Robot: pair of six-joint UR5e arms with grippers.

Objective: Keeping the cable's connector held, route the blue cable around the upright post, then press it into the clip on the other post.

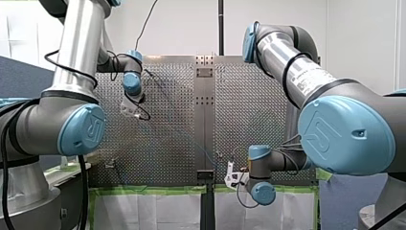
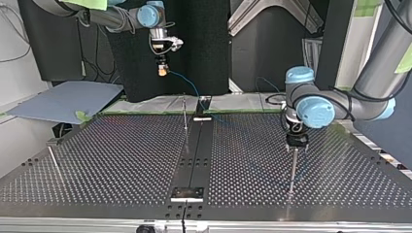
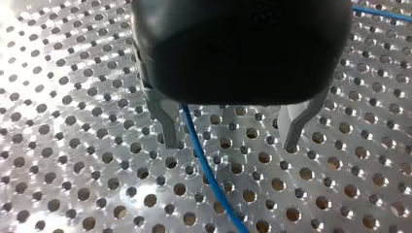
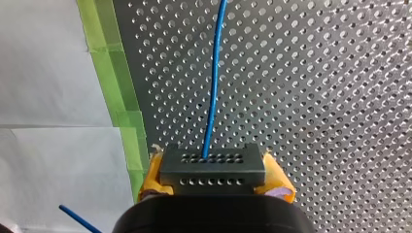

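In the right wrist view my right gripper [image 4: 214,187] has its yellow pads [image 4: 154,172] shut on a dark grey perforated connector block [image 4: 213,167]. The blue cable [image 4: 214,82] runs straight ahead from the block over the perforated table. The top view shows that gripper [image 2: 161,72] held high at the far left, with the cable [image 2: 192,90] drooping toward a thin upright post [image 2: 185,114]. My left gripper [image 3: 233,138] is open, its metal fingers [image 3: 169,127] low over the table. The cable [image 3: 206,165] passes between them, close to one finger. In the top view this gripper [image 2: 296,143] hovers behind another post [image 2: 293,170].
A third thin post [image 2: 54,162] leans near the top view's left table edge. A dark centre strip [image 2: 194,150] with a bracket [image 2: 187,193] splits the table. Green tape [image 4: 124,111] and white sheeting border the table edge beside my right gripper. A blue-grey board [image 2: 63,99] lies off the table.
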